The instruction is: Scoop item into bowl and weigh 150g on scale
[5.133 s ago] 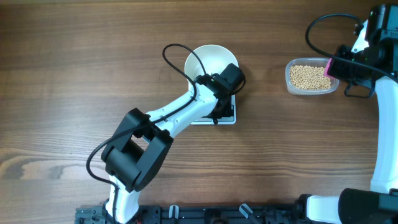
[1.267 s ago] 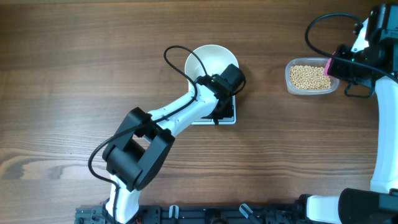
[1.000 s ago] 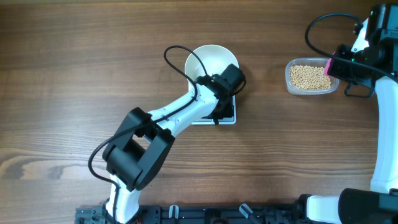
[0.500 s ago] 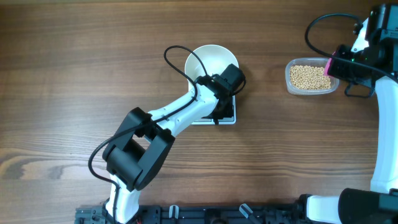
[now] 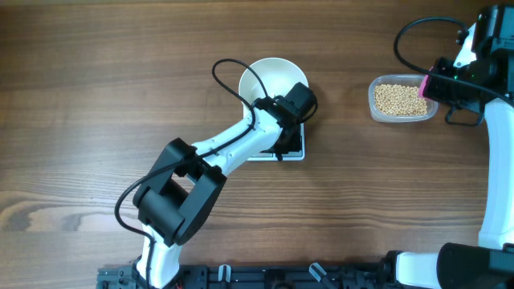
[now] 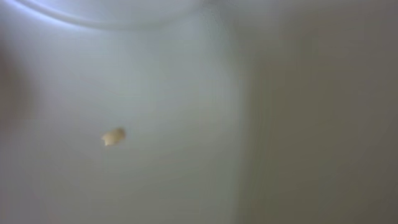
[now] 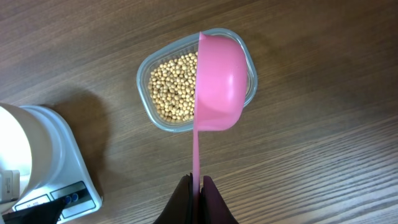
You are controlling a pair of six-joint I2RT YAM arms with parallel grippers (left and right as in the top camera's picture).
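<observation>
The white bowl (image 5: 269, 80) stands on the white scale (image 5: 261, 155). My left gripper (image 5: 291, 108) sits at the bowl's right rim, shut; its fingers are hidden. The left wrist view is a blurred close-up of the bowl (image 6: 174, 93) with one tan bean (image 6: 113, 136) in it. The tan beans (image 5: 399, 99) fill a clear tub (image 5: 376, 112) at the right. My right gripper (image 7: 199, 183) is shut on the thin handle of a pink scoop (image 7: 219, 84), whose cup hangs over the right half of the beans (image 7: 173, 87).
The scale's dark button panel (image 7: 68, 193) and the bowl's side (image 7: 15, 143) show at the lower left of the right wrist view. A black cable (image 5: 229, 68) loops over the bowl's left rim. Bare wooden tabletop (image 5: 96, 96) surrounds everything.
</observation>
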